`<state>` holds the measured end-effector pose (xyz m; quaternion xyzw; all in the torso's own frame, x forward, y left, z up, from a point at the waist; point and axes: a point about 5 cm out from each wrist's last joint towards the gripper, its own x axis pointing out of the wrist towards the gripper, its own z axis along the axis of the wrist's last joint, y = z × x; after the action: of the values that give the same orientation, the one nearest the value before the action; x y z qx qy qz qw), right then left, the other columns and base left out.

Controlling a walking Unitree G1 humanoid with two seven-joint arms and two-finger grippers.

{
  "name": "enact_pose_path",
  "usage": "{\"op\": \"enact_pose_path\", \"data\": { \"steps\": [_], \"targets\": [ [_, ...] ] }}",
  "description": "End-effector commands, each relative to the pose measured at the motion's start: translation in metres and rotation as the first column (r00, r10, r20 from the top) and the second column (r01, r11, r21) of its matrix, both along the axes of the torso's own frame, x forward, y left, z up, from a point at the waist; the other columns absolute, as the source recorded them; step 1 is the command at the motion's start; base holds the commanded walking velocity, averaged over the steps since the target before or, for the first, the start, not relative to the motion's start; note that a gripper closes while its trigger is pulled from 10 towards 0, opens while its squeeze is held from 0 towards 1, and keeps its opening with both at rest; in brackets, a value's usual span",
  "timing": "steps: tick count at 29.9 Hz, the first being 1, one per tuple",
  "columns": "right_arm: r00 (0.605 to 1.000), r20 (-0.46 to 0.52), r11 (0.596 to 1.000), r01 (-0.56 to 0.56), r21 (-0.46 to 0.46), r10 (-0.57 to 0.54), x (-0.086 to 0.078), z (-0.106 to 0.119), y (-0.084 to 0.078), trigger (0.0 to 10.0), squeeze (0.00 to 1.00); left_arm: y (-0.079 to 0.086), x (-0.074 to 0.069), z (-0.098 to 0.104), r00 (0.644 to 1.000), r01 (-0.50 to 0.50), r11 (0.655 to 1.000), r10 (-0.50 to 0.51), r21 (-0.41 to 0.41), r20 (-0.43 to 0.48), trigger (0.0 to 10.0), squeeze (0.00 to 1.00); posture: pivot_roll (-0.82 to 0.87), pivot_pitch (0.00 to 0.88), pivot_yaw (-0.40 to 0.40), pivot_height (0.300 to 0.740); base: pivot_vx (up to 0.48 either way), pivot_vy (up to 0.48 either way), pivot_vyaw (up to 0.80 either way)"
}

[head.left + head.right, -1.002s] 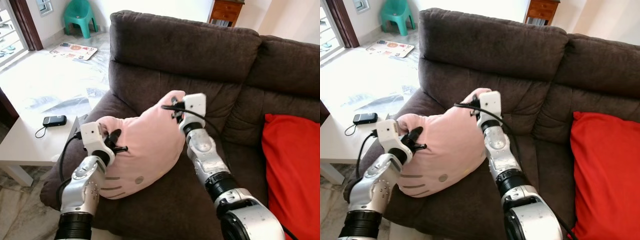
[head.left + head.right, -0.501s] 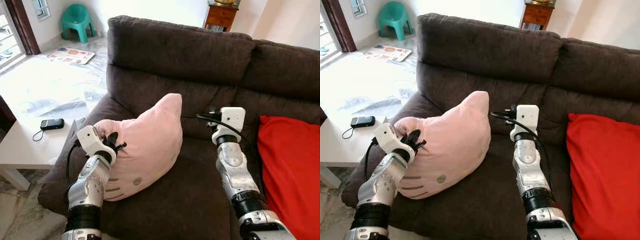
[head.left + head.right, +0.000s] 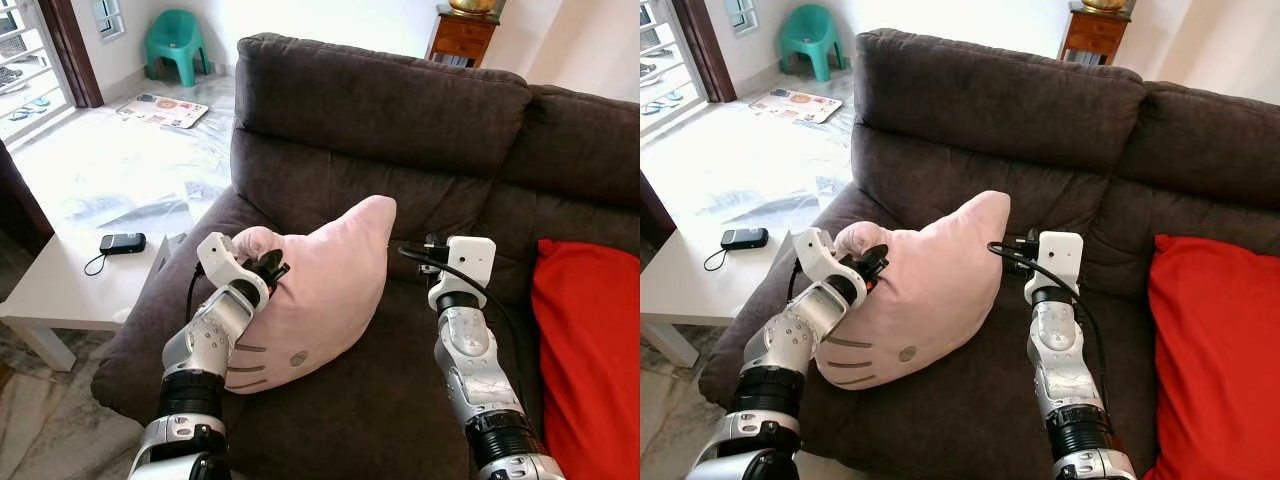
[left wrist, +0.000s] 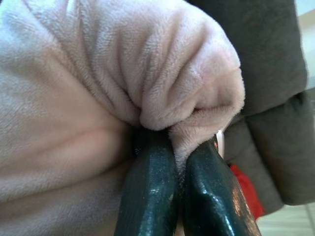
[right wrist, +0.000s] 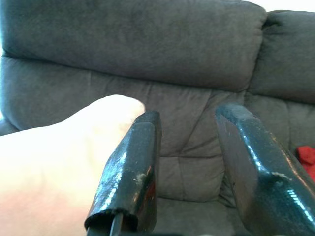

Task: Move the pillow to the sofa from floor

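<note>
Where the room opens onto a pale marble floor (image 3: 120, 170), a wide dark brown fabric sofa (image 3: 400, 110) takes up most of the scene, its seat and padded backrest facing the robot. A bright red rectangular cushion (image 3: 590, 370) leans at the sofa's right end. On the seat's left part, beside the armrest, rests the pale pink plush pillow with a stitched cat face (image 3: 320, 290), tilted so that one pointed ear rises toward the backrest. To the left of the sofa stands a low white table (image 3: 60, 290) with a small black device and cord (image 3: 122, 243) lying on it. Farther back on the floor are a teal plastic child's chair (image 3: 182, 42) and a flat colourful mat (image 3: 165, 108), and a wooden cabinet (image 3: 465, 32) stands behind the sofa. The left gripper (image 4: 179, 162) is clamped tight on a bunched fold at the pillow's left ear, plush pinched between its two black fingers. The right gripper (image 5: 189, 142) hovers just beside the pillow's raised ear, its fingers spread apart and holding nothing.
</note>
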<state>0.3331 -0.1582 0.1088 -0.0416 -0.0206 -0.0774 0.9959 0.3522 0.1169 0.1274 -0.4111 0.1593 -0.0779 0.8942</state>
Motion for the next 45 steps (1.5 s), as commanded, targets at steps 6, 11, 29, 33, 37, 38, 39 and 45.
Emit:
{"op": "enact_pose_path", "data": {
  "steps": [6,11,29,33,37,38,39,45],
  "targets": [
    [1.0,0.004,1.0,-0.006,0.009,0.006,0.001,0.005,0.002,10.0,0.0,-0.033,0.0,0.003,0.99,0.102,0.986,-0.113,-0.136,-0.082,10.0,0.0,0.13,0.0,-0.105,0.74,0.0,0.0,0.0],
    [1.0,-0.003,1.0,-0.025,0.01,0.025,0.0,0.005,0.006,10.0,0.0,-0.045,-0.011,-0.001,0.957,0.287,0.937,-0.291,0.201,-0.007,10.0,0.0,0.13,0.0,-0.106,0.74,0.0,0.0,0.0],
    [0.998,-0.036,0.999,-0.042,0.017,0.042,-0.004,-0.002,0.011,10.0,0.0,0.059,-0.047,-0.047,0.987,0.127,0.518,-0.147,0.846,-0.058,10.0,0.0,0.14,0.0,-0.106,0.74,0.0,0.0,0.0],
    [0.998,-0.036,0.999,-0.045,0.02,0.045,-0.004,-0.001,0.013,10.0,0.0,0.076,-0.053,-0.057,0.997,0.078,0.495,-0.029,0.865,-0.073,10.0,0.0,0.14,0.0,-0.103,0.74,0.0,0.0,0.0],
    [0.998,-0.036,0.999,-0.047,0.024,0.048,-0.004,-0.001,0.014,10.0,0.0,0.096,-0.063,-0.068,0.988,0.024,0.528,0.12,0.849,-0.102,10.0,0.0,0.14,0.0,-0.107,0.74,0.0,0.0,0.0],
    [0.998,-0.037,0.999,-0.048,0.024,0.049,-0.004,-0.001,0.015,10.0,0.0,0.1,-0.065,-0.07,0.983,0.014,0.516,0.149,0.857,-0.106,10.0,0.0,0.14,0.0,-0.107,0.74,0.0,0.0,0.0],
    [0.998,-0.038,0.998,-0.05,0.023,0.051,-0.004,-0.001,0.015,10.0,0.0,0.109,-0.069,-0.073,0.973,-0.008,0.506,0.202,0.863,-0.11,10.0,0.0,0.14,0.0,-0.107,0.74,0.0,0.0,0.0],
    [0.998,-0.034,0.999,-0.045,0.02,0.046,-0.004,0.001,0.012,10.0,0.0,0.122,-0.078,-0.081,0.945,-0.028,0.499,0.296,0.866,-0.14,10.0,0.0,0.14,0.0,-0.11,0.74,0.0,0.0,0.0]
  ]
}}
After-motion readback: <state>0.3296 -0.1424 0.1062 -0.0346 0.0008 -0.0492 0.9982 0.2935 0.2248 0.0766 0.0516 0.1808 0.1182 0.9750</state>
